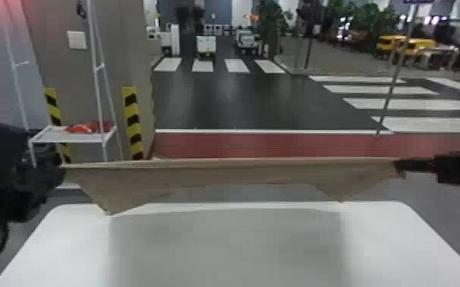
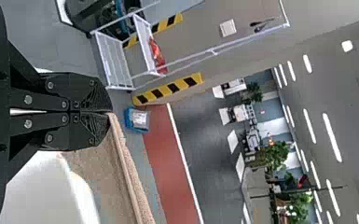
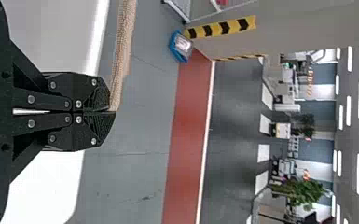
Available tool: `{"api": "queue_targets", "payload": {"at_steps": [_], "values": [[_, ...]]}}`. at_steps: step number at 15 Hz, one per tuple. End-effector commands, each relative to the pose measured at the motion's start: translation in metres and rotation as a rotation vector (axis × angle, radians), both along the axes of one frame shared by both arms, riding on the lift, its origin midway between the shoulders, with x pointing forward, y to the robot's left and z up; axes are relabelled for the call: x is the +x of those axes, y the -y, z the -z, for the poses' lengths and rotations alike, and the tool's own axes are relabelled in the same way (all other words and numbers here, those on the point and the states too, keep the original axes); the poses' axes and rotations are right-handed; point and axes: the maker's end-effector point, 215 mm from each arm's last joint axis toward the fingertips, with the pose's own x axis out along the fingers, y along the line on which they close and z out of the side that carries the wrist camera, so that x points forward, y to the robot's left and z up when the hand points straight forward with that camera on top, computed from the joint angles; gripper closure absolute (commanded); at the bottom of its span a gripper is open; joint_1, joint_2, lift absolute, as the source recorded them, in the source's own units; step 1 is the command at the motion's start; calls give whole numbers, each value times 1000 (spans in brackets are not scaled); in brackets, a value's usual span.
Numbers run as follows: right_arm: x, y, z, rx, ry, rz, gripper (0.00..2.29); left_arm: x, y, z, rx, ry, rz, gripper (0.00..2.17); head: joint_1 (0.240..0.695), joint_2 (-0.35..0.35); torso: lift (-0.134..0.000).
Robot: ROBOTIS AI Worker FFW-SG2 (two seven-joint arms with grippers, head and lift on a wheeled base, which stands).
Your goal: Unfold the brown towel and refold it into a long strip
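The brown towel (image 1: 233,171) is stretched between both grippers above the table's far edge, its top edge nearly straight and two lower corners hanging down. At its left end is my left gripper (image 1: 63,166); in the left wrist view the left gripper (image 2: 111,112) is shut on the corner of the towel (image 2: 128,177). My right gripper (image 1: 397,165) holds the opposite end; in the right wrist view the right gripper (image 3: 113,111) is shut on the tip of the towel (image 3: 123,51). The hanging left corner reaches about the height of the table's far edge in the head view.
A white table (image 1: 225,244) lies below the towel. Beyond it, a white metal rack (image 1: 72,137) with red items stands at the left beside a pillar with striped guards. A blue bin (image 2: 136,119) stands on the floor.
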Motion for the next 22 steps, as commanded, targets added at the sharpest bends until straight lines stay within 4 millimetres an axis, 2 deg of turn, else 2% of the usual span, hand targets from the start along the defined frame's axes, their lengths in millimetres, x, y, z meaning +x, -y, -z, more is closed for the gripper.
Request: {"api": "queue_targets", "payload": {"at_steps": [1, 2, 4, 6, 8, 10, 12, 13, 15, 17, 22], "values": [[-77, 0, 72, -39, -58, -41, 2250, -61, 2, 35, 92, 30, 51, 1916, 486, -60, -123], [-109, 0, 94, -63, -70, -65, 2250, -83, 8, 50, 128, 37, 84, 1916, 526, -61, -123], [-155, -10, 136, -114, -110, -134, 2250, -119, 24, 88, 201, 37, 157, 1916, 610, -69, -123], [-188, -19, 168, -133, -142, -202, 2250, -149, 25, 125, 244, 2, 210, 1916, 695, -87, -123], [-207, -27, 183, -161, -137, -254, 2250, -170, 18, 148, 266, -36, 232, 1916, 695, -90, -123], [-218, -25, 196, -141, -158, -248, 2250, -175, 12, 164, 272, -75, 241, 1916, 695, -86, -123], [-220, -25, 199, -136, -174, -255, 2250, -169, 15, 164, 299, -87, 268, 1916, 695, -80, -123], [-215, -22, 196, -129, -176, -246, 2250, -161, 19, 162, 311, -95, 276, 1916, 695, -76, -123], [-196, -12, 192, -82, -198, -209, 2250, -142, 28, 160, 324, -106, 295, 1916, 695, -82, -123], [-178, -16, 188, -92, -203, -211, 2250, -120, 32, 169, 331, -150, 298, 1916, 695, -96, -123], [-124, -13, 182, -127, -255, -183, 2250, -76, 22, 195, 321, -262, 245, 1916, 695, -93, -123]]}}
